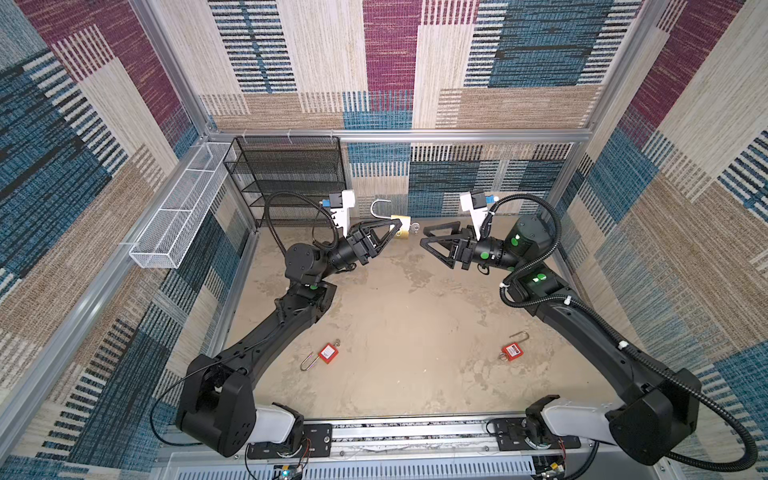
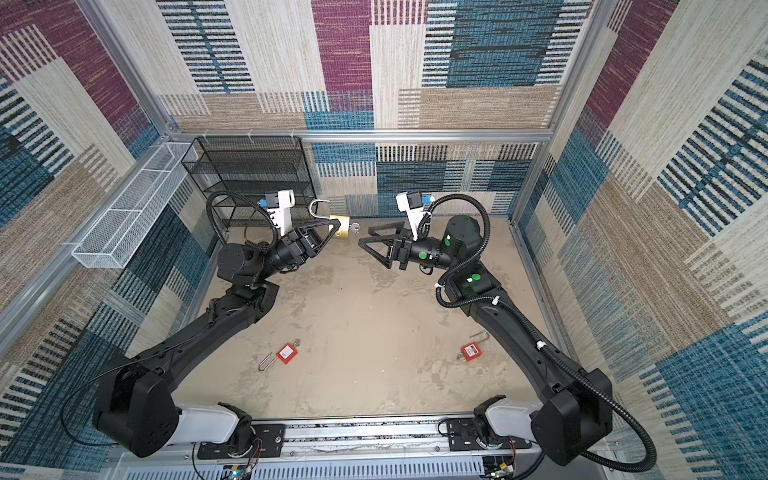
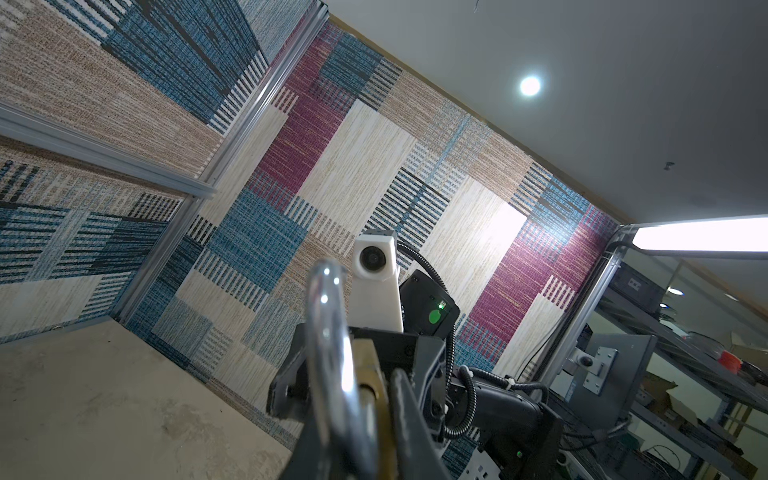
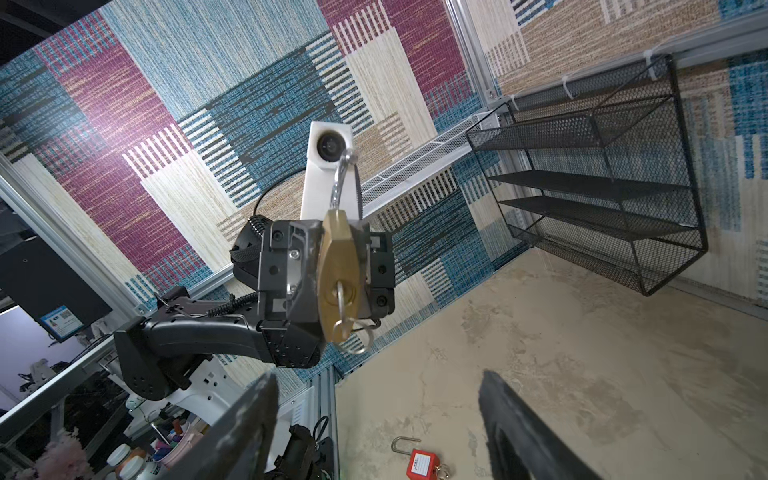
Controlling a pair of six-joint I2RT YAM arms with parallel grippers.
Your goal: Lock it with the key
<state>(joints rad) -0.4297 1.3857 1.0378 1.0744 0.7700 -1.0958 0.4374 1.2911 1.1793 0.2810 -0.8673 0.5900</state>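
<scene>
A brass padlock [image 1: 402,228] [image 2: 342,229] hangs above the back middle of the table, and my left gripper [image 1: 395,229] [image 2: 335,231] is shut on its body. Its silver shackle [image 1: 380,208] [image 3: 328,316] is swung open. A key [image 4: 341,299] with a wire ring [image 4: 358,332] sticks out of the padlock's underside, pointing at my right gripper [image 1: 423,235] [image 2: 365,236]. That gripper stands open a short way to the right of the key, with nothing between its fingers [image 4: 249,424].
Two red padlocks with open shackles lie on the table, one at front left [image 1: 328,353] and one at front right [image 1: 512,351]. A black mesh shelf [image 1: 291,178] hangs on the back wall, and a white wire basket [image 1: 183,208] on the left rail.
</scene>
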